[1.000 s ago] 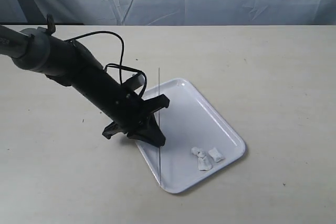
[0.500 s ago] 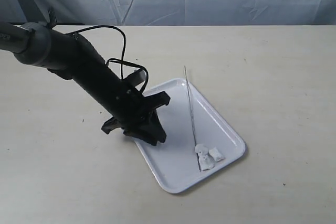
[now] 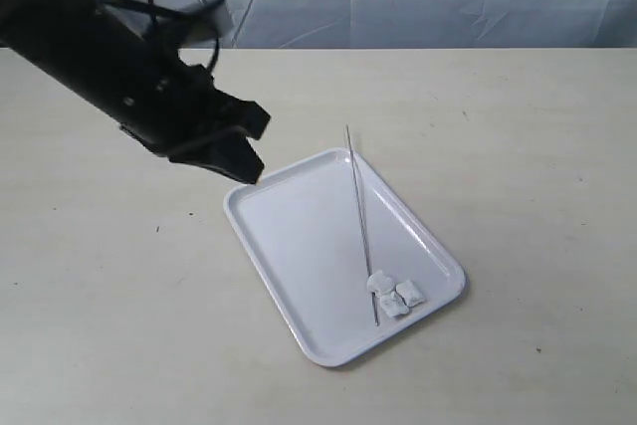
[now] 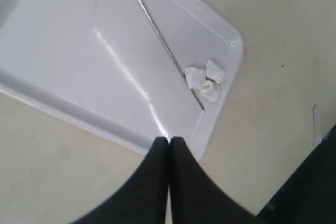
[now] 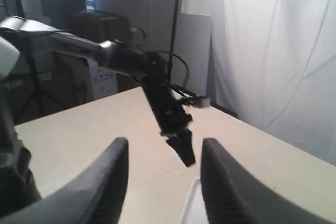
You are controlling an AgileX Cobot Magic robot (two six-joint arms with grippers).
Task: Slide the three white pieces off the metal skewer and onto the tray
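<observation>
— Claws first: what are they doing?
— Left claw is pinched tight with nothing in it. It hangs over the counter, near a corner of the tray. Right claw is about half open and holds nothing too.
— And the metal skewer?
— It lies on the tray, one end poking over the rim. The three white pieces sit bunched on the tray, just beside its other end.
</observation>
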